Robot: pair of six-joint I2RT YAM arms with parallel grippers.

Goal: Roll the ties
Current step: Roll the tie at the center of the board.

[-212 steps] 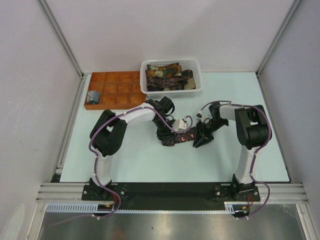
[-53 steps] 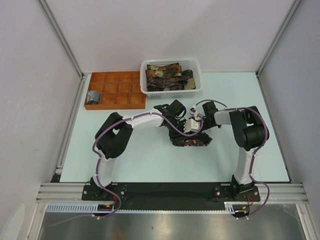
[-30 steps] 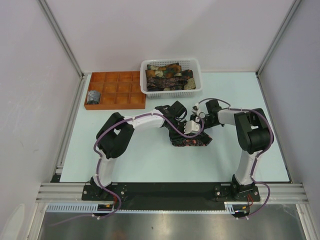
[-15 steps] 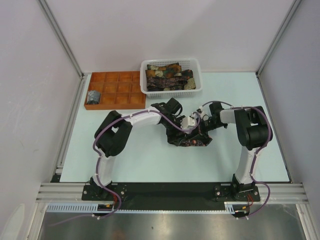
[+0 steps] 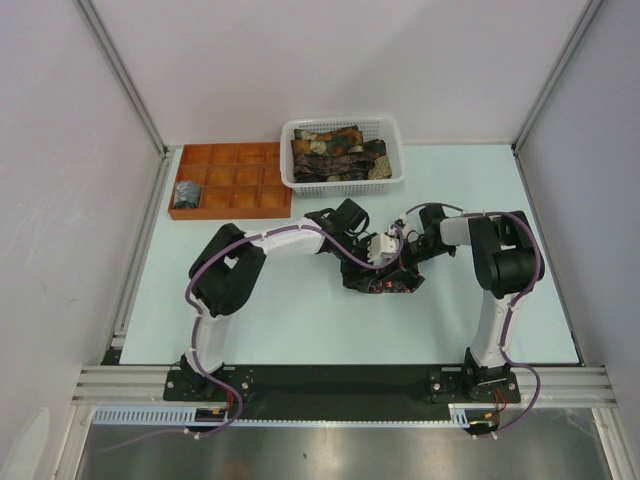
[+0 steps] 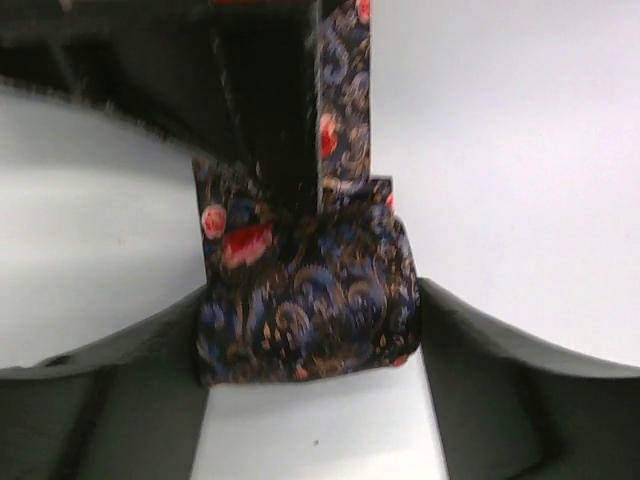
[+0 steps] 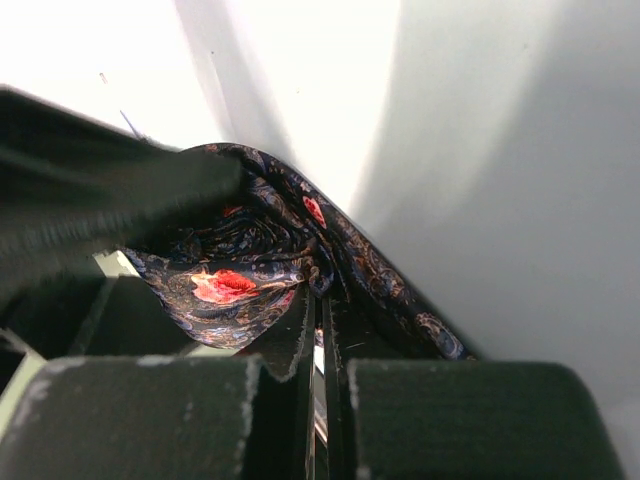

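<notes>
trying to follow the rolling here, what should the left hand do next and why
Probably close the left hand on the rolled part of the dark tie. Its fingers stand open on either side of the bundle, while the right hand is shut, apparently pinching the fabric. Gripping the roll would let it turn further.

My dark red-flowered tie (image 5: 384, 281) lay bunched and partly folded mid-worktop; more ties (image 5: 338, 157) sat piled near the far edge.

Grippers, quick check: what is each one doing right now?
Left gripper: open, jaws either side of the folded dark tie.
Right gripper: shut on the dark tie.
</notes>
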